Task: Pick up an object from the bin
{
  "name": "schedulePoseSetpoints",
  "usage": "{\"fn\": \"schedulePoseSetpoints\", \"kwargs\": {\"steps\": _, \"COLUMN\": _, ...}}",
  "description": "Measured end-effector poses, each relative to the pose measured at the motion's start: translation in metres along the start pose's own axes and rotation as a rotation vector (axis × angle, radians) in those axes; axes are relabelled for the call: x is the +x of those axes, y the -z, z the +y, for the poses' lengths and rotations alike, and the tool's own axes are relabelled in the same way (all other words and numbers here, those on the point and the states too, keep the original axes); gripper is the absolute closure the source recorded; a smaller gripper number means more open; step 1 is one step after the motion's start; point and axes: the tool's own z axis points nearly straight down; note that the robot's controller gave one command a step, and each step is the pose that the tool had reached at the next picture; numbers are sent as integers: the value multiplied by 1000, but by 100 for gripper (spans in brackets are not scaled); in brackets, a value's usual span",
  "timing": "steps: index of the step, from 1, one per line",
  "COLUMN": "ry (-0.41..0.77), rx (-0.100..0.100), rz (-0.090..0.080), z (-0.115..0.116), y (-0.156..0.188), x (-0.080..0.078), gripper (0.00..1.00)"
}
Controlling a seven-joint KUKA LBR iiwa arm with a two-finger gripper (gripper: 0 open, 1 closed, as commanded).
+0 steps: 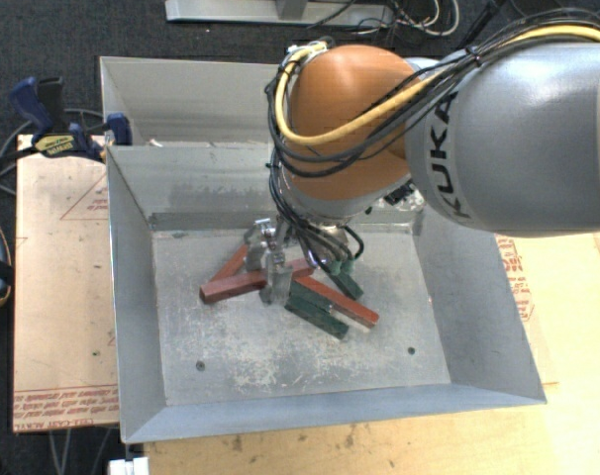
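Several red-brown bars and green blocks lie heaped in the bin, the fingers low at the crossing bars, probably to take one, though apart or together cannot be told.

Red-brown bars: three visible. Dark green blocks: two visible.

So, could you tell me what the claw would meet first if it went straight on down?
Probably the reddish-brown flat bar lying under the claw at the left of the small heap. Depth is unclear, so it may be touching it.
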Motion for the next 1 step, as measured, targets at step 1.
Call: {"fn": "schedulePoseSetpoints", "kwargs": {"steps": 1, "ry": 278, "rx": -1, "rz": 12, "z": 24, "y": -3, "x": 63, "gripper": 100}}
